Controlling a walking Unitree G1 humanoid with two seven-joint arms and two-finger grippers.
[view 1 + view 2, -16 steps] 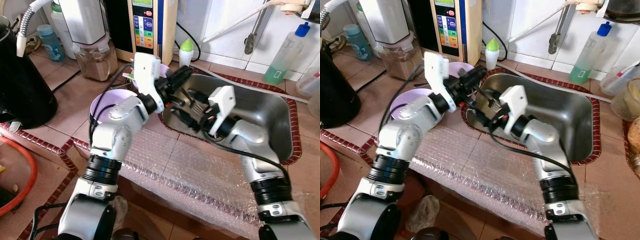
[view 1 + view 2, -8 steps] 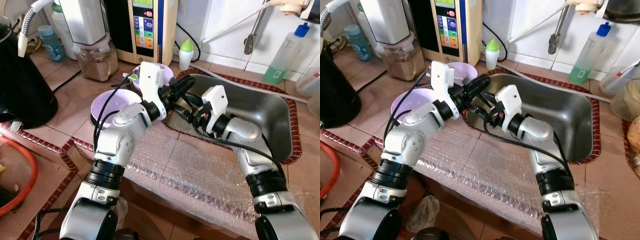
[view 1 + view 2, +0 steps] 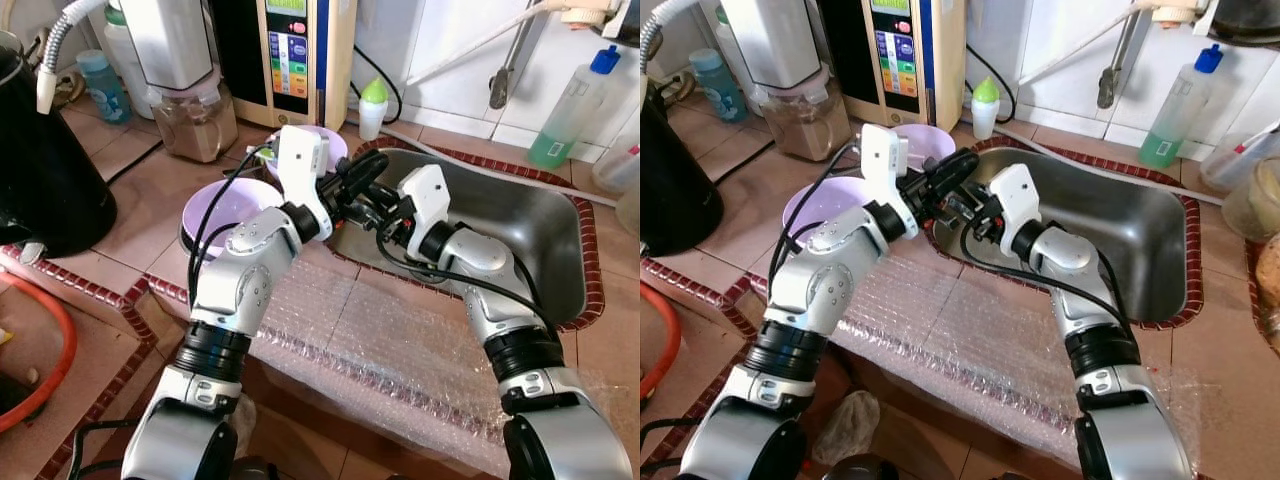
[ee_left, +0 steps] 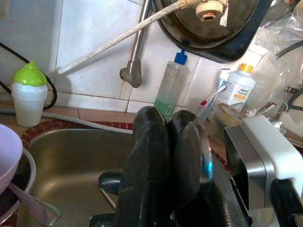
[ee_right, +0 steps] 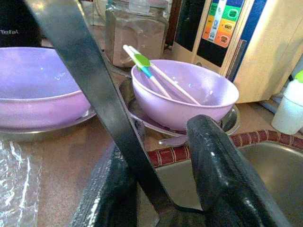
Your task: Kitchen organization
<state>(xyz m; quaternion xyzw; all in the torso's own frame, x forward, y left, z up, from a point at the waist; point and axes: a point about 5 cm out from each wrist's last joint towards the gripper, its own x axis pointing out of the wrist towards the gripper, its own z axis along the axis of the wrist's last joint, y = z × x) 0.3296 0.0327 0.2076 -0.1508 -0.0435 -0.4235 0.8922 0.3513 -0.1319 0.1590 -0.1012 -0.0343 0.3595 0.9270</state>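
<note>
Both grippers meet over the left edge of the sink (image 3: pixel 530 235), probably to pass a utensil across. Your left gripper (image 3: pixel 372 170) has its fingers pressed together, with the end of a metal utensil between them. Your right gripper (image 3: pixel 376 216) is spread, and a flat dark utensil (image 5: pixel 92 90) runs through the gap, likely loose. It points towards the small purple bowl (image 5: pixel 189 97) on the counter. A second ago the right gripper sat further right over the sink; it has since moved across to meet the left.
</note>
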